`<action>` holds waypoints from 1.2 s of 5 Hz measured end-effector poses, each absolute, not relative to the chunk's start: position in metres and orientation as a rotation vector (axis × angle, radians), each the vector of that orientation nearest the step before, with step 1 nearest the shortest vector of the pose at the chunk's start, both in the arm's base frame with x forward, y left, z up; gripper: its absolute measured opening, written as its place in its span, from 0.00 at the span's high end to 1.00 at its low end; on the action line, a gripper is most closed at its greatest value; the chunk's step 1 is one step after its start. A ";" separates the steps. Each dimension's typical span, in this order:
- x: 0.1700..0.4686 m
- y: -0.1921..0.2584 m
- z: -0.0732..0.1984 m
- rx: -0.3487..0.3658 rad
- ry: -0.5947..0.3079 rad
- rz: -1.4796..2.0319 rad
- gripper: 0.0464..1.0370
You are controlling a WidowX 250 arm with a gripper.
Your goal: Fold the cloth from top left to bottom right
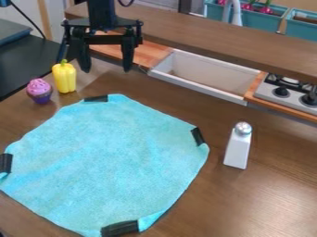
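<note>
The cloth (111, 162), a blue square with softened corners, lies spread nearly flat on the brown counter (275, 196), taking up the left and middle of the view down to its lower edge. No fold crosses it, so I judge the task at its start: 0 folds made. Of the 4 dark strips at its edges, the upper strip (96, 98) sits by the top edge, the right strip (198, 136) by the right corner, the left strip (5, 163) at the left side and the lower strip (119, 228) along the bottom. What is left is the whole job: grasping the top-left side, carrying it across and laying it down toward the bottom right.

The end effector (106, 70) hangs above the cloth's upper edge, apart from it, its 2 fingers spread wide and nothing between them.

Just beyond the cloth at upper left stand a yellow toy pepper (64, 77) and a pink-topped cupcake (40, 91); to its right is a white bottle (237, 150) with a silvery cap. Behind the counter come a pale sink (198, 91), a grey stove (266, 94) and a long wooden ledge (186, 33), with teal planters (255, 21) past that. A black surface (28, 62) runs off at left.
</note>
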State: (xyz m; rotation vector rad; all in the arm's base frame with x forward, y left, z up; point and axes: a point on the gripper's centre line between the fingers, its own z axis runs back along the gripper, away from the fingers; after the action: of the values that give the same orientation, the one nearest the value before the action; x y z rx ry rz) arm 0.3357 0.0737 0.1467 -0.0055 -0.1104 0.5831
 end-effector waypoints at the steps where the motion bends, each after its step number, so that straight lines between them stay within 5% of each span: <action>1: 0.336 0.073 0.138 -0.009 -0.087 0.579 0.04; 4: 0.334 0.115 0.136 -0.090 -0.183 0.200 0.04; 6: 0.362 0.142 0.118 0.014 -0.188 -0.313 0.04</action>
State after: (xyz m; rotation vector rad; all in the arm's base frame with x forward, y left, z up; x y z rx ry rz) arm 0.3620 0.1419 0.1182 0.0138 -0.1881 -0.3127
